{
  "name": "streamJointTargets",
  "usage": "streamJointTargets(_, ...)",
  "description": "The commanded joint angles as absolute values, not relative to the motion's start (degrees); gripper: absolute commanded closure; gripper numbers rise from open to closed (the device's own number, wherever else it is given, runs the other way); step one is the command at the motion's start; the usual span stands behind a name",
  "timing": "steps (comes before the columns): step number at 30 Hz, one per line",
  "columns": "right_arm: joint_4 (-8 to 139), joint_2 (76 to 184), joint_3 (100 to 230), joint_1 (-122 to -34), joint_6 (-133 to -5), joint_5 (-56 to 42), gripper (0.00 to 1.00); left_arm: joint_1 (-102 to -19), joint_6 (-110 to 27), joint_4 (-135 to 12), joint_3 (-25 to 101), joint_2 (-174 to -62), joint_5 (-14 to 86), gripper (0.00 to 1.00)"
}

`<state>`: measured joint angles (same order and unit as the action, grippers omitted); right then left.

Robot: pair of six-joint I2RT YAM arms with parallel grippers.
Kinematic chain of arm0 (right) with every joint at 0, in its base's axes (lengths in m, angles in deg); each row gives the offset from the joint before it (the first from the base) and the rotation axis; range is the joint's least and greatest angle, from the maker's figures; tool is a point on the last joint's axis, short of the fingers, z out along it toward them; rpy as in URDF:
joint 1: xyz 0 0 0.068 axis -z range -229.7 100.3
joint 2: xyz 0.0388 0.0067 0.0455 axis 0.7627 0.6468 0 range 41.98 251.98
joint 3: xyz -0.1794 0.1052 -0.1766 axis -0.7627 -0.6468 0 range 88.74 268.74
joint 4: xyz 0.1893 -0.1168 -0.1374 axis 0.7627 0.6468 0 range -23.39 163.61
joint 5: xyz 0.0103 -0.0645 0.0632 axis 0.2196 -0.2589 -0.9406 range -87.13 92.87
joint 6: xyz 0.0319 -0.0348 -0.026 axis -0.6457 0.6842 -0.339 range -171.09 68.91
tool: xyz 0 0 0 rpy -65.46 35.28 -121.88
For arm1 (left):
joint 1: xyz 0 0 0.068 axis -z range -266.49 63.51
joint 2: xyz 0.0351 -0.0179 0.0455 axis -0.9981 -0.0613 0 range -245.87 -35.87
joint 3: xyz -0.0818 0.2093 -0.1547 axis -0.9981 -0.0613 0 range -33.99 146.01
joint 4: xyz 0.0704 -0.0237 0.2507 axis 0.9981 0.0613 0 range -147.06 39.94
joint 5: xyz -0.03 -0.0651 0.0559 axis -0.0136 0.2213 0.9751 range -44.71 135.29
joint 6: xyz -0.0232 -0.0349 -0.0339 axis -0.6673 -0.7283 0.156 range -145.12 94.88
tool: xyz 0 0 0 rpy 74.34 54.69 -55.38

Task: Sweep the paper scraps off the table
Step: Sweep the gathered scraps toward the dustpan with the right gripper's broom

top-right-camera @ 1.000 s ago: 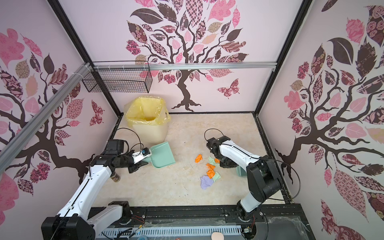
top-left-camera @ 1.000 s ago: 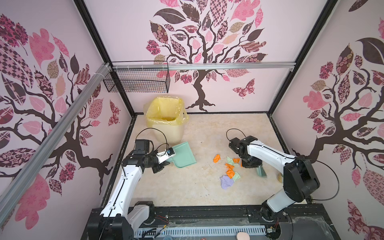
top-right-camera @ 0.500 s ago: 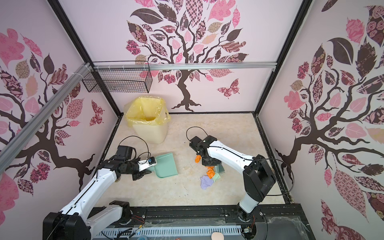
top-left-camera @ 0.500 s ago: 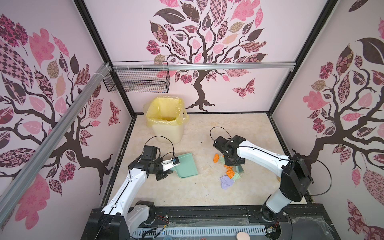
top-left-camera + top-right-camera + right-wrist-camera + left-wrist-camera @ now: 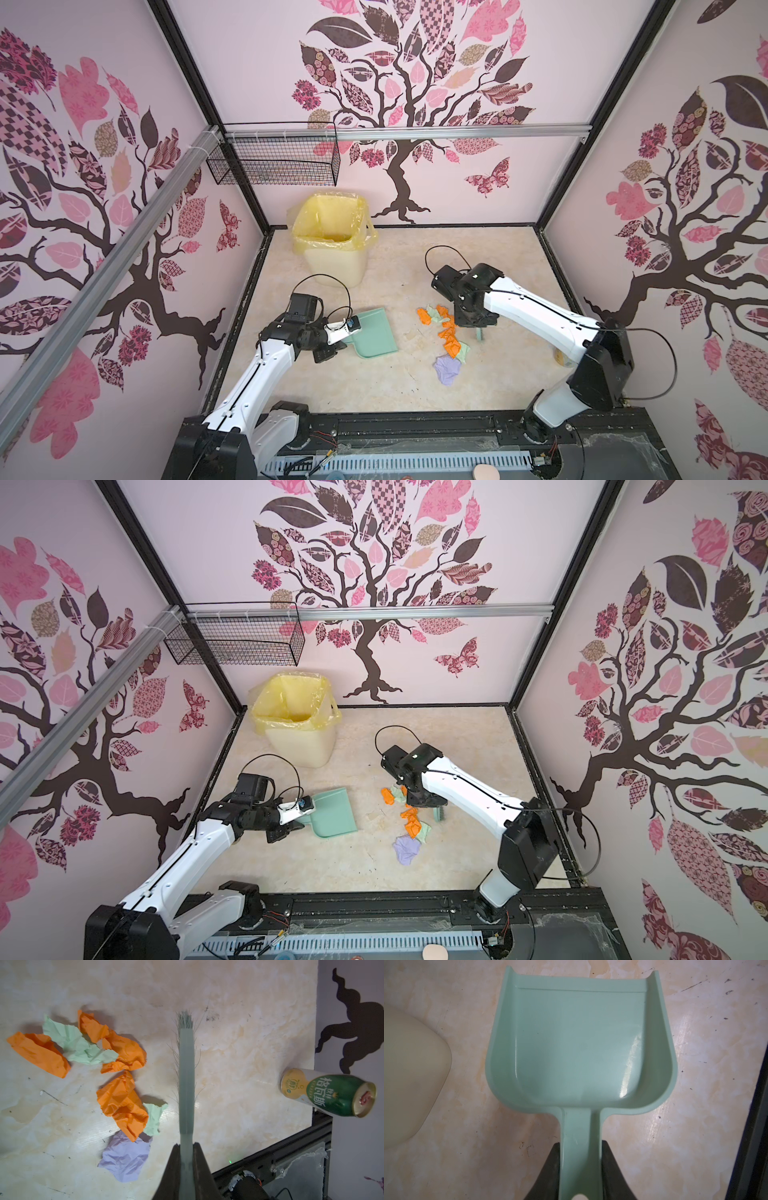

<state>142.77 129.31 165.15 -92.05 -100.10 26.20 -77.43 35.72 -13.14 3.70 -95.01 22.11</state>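
Note:
Several crumpled paper scraps (image 5: 448, 337) (image 5: 410, 821) (image 5: 121, 1097) in orange, pale green and lilac lie bunched mid-table (image 5: 374, 386). My right gripper (image 5: 473, 323) (image 5: 186, 1147) is shut on the handle of a teal brush (image 5: 480, 335) (image 5: 186, 1074), which lies just right of the scraps, bristles near the table. My left gripper (image 5: 332, 351) (image 5: 580, 1147) is shut on the handle of the teal dustpan (image 5: 374, 336) (image 5: 334, 812) (image 5: 579, 1043). The dustpan is empty, low over the table left of the scraps, its mouth facing them.
A yellow-lined bin (image 5: 332, 245) (image 5: 297, 725) stands at the back left, its corner (image 5: 411, 1076) close to the dustpan. A green drink can (image 5: 330, 1095) stands by the right wall. A wire basket (image 5: 274, 162) hangs on the back left rail. The black frame edge (image 5: 415, 419) runs along the front.
The dustpan has come nearer and slightly right, toward the scraps. The right arm swung the brush left over the scraps, then back a little to their right side.

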Motion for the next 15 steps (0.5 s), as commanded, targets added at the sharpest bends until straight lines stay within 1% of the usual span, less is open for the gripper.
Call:
streamJointTargets(1,149.4,123.1,161.2,-94.2,-106.1,25.5,1.00,-77.2,34.8,-15.1,2.7,-95.3,20.9,1.00)
streamJointTargets(4,149.0,120.6,157.5,-98.3,-111.3,23.1,1.00,-77.3,34.9,-15.5,2.8,-95.9,20.9,1.00)
streamJointTargets(7,148.4,120.6,155.8,-102.3,-115.3,20.6,1.00,-77.2,35.1,-15.6,2.9,-95.9,20.9,1.00)
streamJointTargets(11,145.7,124.5,155.6,-107.9,-118.2,17.3,1.00,-77.2,35.1,-15.5,2.8,-95.6,20.9,1.00)
streamJointTargets(15,140.3,129.1,156.7,-111.7,-119.8,14.6,1.00,-77.2,35.0,-15.4,2.7,-95.1,21.2,1.00)
